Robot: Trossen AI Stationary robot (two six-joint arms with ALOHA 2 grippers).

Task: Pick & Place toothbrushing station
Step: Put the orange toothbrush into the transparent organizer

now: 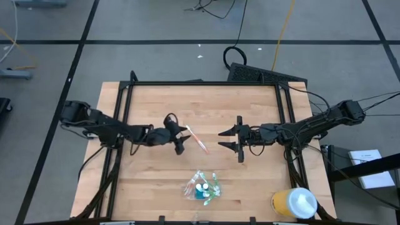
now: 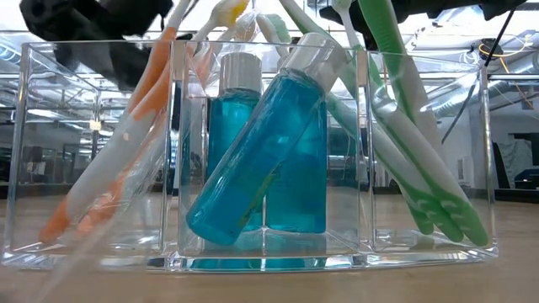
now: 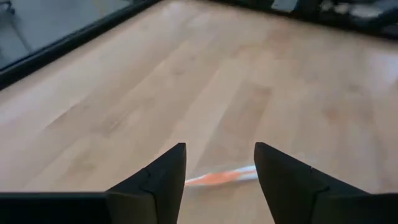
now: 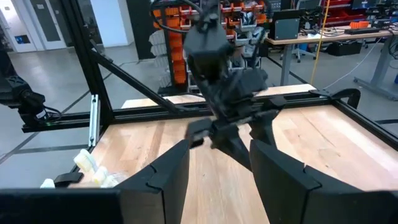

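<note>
In the low view the toothbrushing station (image 2: pixel 269 151) fills the picture; the upper ends of the toothbrushes (image 2: pixel 421 126) standing in it are cut off by the top edge. Dark arm parts above it are blurred and mostly out of the picture. In the left wrist view the orange toothbrush (image 3: pixel 221 177) on the tabletop (image 3: pixel 186 81) is a blurred streak, its ends hidden behind the left gripper's (image 3: pixel 219 171) fingers. In the right wrist view the other arm is smeared, and pale objects at the edge are too blurred to identify. In the high view the yellow cup (image 1: pixel 294 204) is wholly in view, just above the bottom edge.
</note>
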